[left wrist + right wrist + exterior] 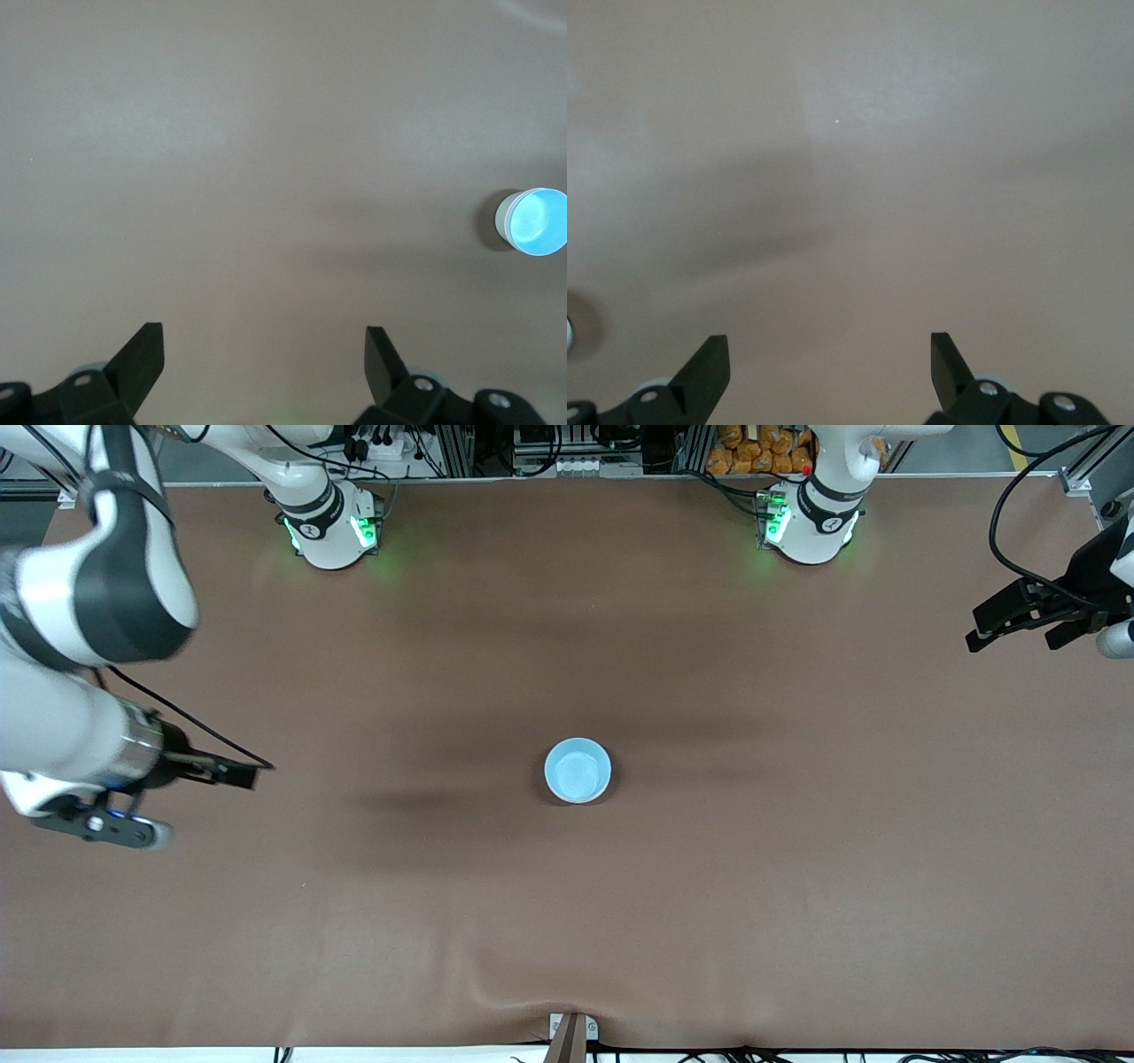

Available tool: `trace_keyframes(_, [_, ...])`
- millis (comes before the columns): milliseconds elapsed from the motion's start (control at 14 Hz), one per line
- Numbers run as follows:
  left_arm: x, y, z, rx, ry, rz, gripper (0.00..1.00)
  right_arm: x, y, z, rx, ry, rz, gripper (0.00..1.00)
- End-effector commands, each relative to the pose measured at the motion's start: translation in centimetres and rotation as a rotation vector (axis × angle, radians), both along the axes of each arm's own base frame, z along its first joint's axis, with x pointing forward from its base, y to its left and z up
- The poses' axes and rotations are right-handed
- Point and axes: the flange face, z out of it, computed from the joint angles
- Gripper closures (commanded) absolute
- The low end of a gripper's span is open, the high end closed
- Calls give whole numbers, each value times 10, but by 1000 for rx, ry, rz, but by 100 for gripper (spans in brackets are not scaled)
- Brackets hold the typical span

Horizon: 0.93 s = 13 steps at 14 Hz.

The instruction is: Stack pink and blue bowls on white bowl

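Note:
A light blue bowl (pixel 578 771) stands upright in the middle of the table, and only its blue inside shows from above. In the left wrist view the blue bowl (pixel 540 221) shows a pale whitish wall (pixel 502 220) under its rim, as of a bowl it sits in. No pink bowl is in view. My left gripper (pixel 1010 633) is open and empty, over the left arm's end of the table; its fingertips (pixel 264 341) frame bare table. My right gripper (pixel 235 775) is open and empty over the right arm's end; the right wrist view (pixel 830 350) shows bare table.
The brown table mat (pixel 797 868) has a raised wrinkle (pixel 532 992) at the edge nearest the front camera. The two arm bases stand along the edge farthest from that camera.

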Motion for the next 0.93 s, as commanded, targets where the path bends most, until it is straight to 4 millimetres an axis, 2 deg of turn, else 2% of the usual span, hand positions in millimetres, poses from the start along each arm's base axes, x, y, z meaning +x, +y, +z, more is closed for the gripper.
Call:
trace_keyframes(0, [-2,0,2,24,6,-14,0,-41,-18,67,-24,-28,45,0])
trace_keyframes(143, [-4,0,1,24,15,-16,0,-66,-19,91,-24,-56,44,0])
trace_keyframes(286, [-5,1,-2,40,28,-19,0,-78,-20,101,-13,-71,59,0])
trace_keyframes(429, [-6,-6,-3,76,29,-36,0,-91,-21,98,13,-55,68,0])
trace_keyframes(643, [-8,-3,-3,93,28,-34,0,-120,-19,96,14,-63,124,0])
trace_keyframes(857, [-10,0,0,90,21,-33,0,-132,-25,80,7,-62,149,0])
